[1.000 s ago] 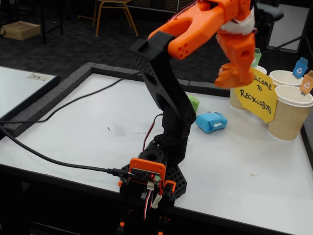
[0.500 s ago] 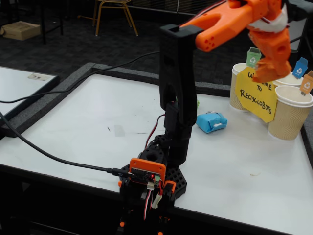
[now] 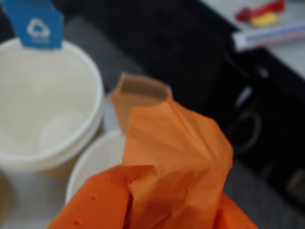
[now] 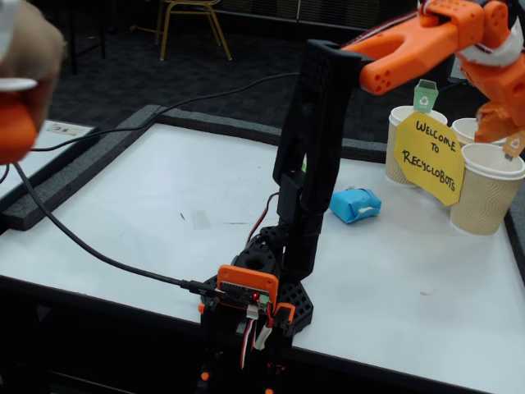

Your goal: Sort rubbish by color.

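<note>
Wrist view: my gripper [image 3: 157, 210] pinches the crumpled orange paper lump [image 3: 176, 157] at lower centre, above a white paper cup [image 3: 90, 162]. The light blue paper lump [image 4: 354, 204] lies on the white surface [image 4: 164, 205], right of centre in the fixed view.

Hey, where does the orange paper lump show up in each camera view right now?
Wrist view: the orange paper lump fills the lower centre, pinched in the gripper.
Fixed view: not distinguishable; the gripper sits at the right edge above the cups.
Shared landmark: the cup with the blue tag.
</note>
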